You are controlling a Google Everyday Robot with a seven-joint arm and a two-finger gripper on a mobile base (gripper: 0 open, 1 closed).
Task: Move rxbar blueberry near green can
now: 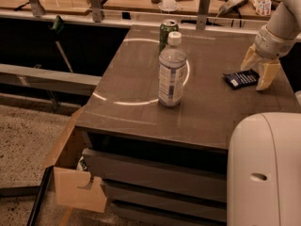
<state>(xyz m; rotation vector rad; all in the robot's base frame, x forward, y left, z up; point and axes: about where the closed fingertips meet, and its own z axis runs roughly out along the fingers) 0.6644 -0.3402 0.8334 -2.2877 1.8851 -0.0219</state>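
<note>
Three items sit on the dark tabletop [136, 86]: rxbar blueberry [240, 79], green can [165, 31] & a clear water bottle [171, 72] w/ white cap. The bar lies flat near the table's right edge, approx 3 o'clock from the bottle and well apart from it. The gripper [257, 72] is low over the table at the bar's right end, hanging off a white arm that comes in from 1 o'clock. Its jaws are spread, not clenched; one of the tan fingers [266, 75] is at approx 3 o'clock of the bar, the other at approx 1 o'clock, just behind the bar's far edge. So the bar's right end sits in or just at the mouth of the gap, most of the wrapper sticking out toward 9 o'clock. Can't tell whether either finger touches the wrapper. Nothing is lifted; the bar is on the surface. The can stands upright at the far edge, just behind the bottle at its 12 o'clock, and approx 10 o'clock from the bar, well apart. White robot body [265, 173] fills the 5 o'clock corner; an open cardboard box [77, 194] is on the floor at 7 o'clock.
</note>
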